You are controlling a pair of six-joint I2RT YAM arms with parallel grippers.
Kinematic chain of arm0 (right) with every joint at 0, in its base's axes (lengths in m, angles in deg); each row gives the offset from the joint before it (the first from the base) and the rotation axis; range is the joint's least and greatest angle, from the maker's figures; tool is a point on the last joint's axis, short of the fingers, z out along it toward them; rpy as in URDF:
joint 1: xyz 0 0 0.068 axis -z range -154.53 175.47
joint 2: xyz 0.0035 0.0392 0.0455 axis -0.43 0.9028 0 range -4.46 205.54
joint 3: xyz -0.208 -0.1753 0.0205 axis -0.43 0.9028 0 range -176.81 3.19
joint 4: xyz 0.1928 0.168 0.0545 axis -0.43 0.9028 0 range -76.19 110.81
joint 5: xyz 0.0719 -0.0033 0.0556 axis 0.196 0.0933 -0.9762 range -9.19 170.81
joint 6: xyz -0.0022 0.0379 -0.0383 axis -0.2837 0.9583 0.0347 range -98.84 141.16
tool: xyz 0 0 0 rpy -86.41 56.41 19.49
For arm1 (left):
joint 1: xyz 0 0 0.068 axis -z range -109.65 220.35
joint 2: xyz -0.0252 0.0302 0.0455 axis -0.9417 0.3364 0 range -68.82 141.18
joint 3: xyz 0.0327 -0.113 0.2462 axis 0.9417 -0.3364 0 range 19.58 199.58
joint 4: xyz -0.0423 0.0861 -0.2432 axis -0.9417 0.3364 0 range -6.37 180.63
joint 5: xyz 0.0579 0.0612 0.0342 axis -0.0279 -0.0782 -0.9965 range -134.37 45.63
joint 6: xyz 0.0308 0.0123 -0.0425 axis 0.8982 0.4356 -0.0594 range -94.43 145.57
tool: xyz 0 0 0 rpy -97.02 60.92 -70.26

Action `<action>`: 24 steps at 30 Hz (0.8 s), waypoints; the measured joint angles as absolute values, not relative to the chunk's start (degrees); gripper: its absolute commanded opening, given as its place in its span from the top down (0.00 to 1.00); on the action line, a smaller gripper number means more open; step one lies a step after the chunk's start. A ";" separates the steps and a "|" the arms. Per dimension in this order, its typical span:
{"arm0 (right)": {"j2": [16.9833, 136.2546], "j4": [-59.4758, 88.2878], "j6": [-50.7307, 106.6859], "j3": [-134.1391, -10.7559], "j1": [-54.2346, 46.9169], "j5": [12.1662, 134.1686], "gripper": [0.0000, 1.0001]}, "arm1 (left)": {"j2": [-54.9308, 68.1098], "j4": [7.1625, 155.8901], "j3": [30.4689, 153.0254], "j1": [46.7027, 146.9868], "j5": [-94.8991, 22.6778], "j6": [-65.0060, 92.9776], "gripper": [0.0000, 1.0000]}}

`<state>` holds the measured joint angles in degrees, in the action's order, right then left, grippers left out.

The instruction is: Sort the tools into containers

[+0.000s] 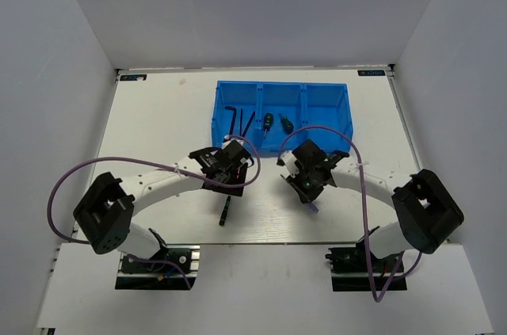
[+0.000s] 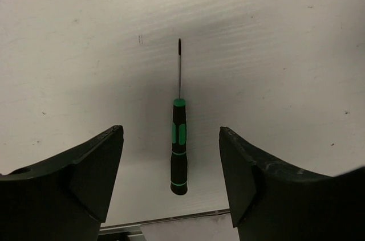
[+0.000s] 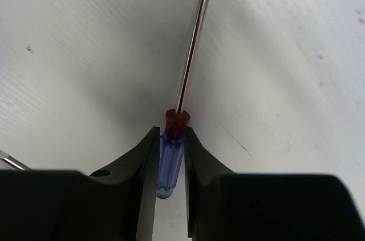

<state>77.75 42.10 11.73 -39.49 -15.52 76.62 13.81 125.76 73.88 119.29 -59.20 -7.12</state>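
Left gripper (image 2: pixel 171 131) sat low, fingers wide apart. Right gripper (image 3: pixel 171 134) had fingers pinched on screwdriver (image 3: pixel 169 164) handle. Both arms bent inward.

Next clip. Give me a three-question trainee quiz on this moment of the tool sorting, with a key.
1. True or false: the left gripper stands open astride a green-and-black screwdriver lying on the table.
2. What is the right gripper shut on? A) a wrench B) a blue-and-red screwdriver C) a hammer
3. In the top view, which compartment of the blue bin holds the hex keys?
Key: 1 true; 2 B; 3 the left one.
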 measured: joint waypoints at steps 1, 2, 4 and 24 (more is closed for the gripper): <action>77.75 42.93 11.67 -39.90 -15.33 76.93 1.00 | 14.10 125.67 73.55 119.62 -58.98 -7.27 0.21; 77.67 44.44 11.51 -40.82 -14.72 77.54 1.00 | 14.29 125.56 73.51 119.95 -58.79 -7.45 0.21; 77.49 47.74 10.94 -43.97 -12.97 79.38 1.00 | 14.34 124.75 73.51 120.50 -58.59 -7.78 0.21; 93.88 52.75 7.64 -81.52 11.73 87.35 0.25 | 16.68 122.63 67.89 123.82 -57.96 -11.21 0.21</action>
<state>93.88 52.75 7.64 -81.52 11.73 87.35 16.68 122.63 67.89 123.82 -57.96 -11.21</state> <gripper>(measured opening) 0.641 0.785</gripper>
